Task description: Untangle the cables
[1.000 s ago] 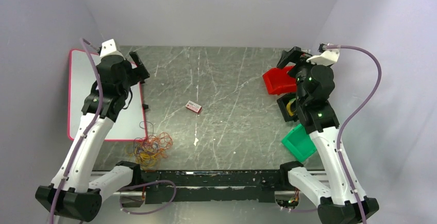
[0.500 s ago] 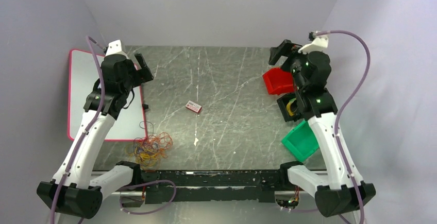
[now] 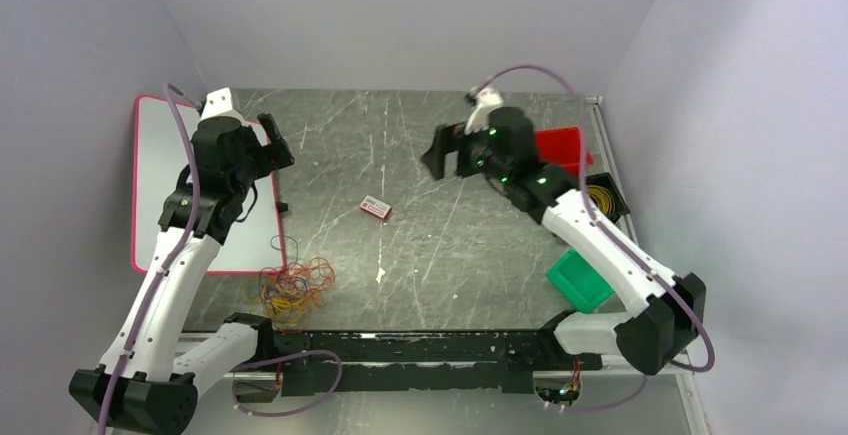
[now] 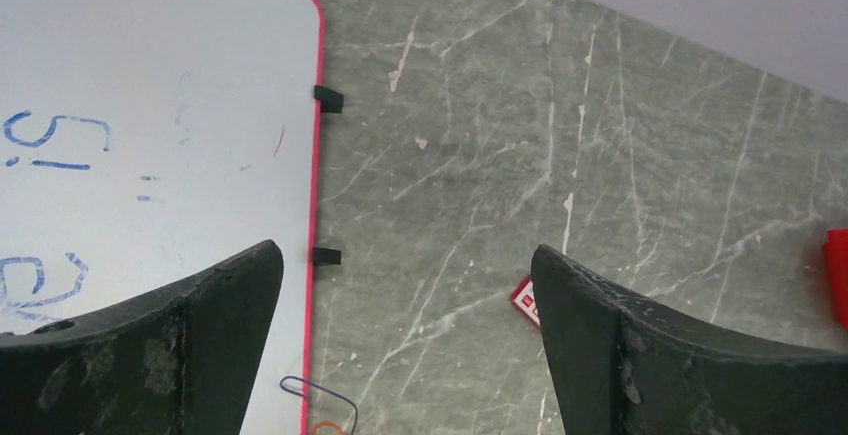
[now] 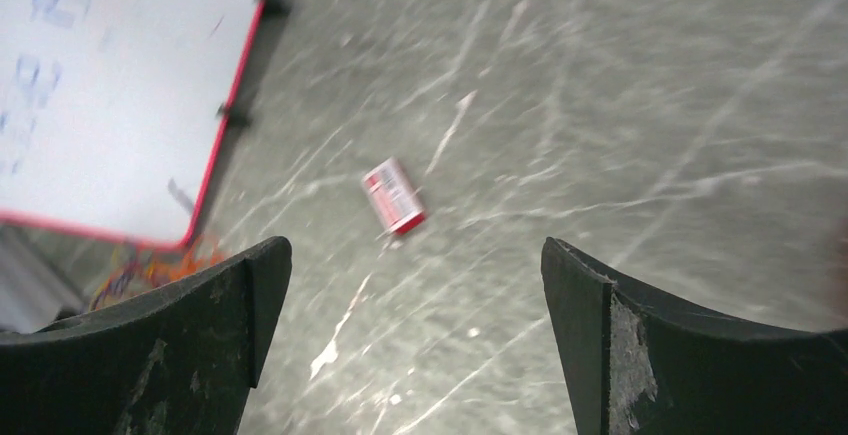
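We see both pincers released and empty: our left gripper [image 3: 275, 143] above the whiteboard's [image 3: 160, 185] edge, our right gripper [image 3: 448, 160] over the table [image 3: 450, 225]. The cables [image 3: 293, 288] lie tangled by the whiteboard's near corner, possibly touching it

table [image 3: 450, 245] | whiteboard [image 3: 150, 160]; cables [image 3: 293, 288]; small box [image 3: 376, 208]; red bin [image 3: 560, 145]; green bin [image 3: 578, 280]

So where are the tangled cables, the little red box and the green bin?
cables [image 3: 295, 290]: top view, middle of the tangle
little red box [image 3: 376, 208]: top view, its top face
green bin [image 3: 578, 279]: top view, its bare inside
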Robot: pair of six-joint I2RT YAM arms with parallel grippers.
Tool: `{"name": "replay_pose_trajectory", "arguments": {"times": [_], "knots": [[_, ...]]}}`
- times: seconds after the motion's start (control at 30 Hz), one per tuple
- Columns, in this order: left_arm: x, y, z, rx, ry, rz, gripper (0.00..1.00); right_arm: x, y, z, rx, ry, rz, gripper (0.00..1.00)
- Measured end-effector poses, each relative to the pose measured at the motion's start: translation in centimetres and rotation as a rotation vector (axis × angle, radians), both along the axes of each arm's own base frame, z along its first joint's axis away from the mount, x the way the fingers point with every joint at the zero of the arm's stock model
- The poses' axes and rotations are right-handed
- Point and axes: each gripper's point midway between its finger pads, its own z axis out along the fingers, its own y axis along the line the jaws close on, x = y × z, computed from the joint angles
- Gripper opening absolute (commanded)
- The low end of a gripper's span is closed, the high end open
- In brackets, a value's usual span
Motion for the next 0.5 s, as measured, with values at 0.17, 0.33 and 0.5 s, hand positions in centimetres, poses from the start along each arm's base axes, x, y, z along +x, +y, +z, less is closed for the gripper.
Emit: {"name": "replay_pose_trajectory", "arguments": {"times": [0.17,0.33,0.5], "knots": [[-0.3,2.3,-1.2,-0.007,0.032,0.059,0.99,-4.6,7.3,-4.7,-0.047,0.062,0.22,1.0],[-0.9,7.0,-3.2,-0.038,0.073,0.182,0.99,-10.2,14.1,-7.1,-0.069,0.046,0.433,1.0],[-1.4,7.5,-4.7,-0.02,0.103,0.184,0.99,-15.3,19.8,-8.8,-0.052,0.02,0.61,1.0]]}}
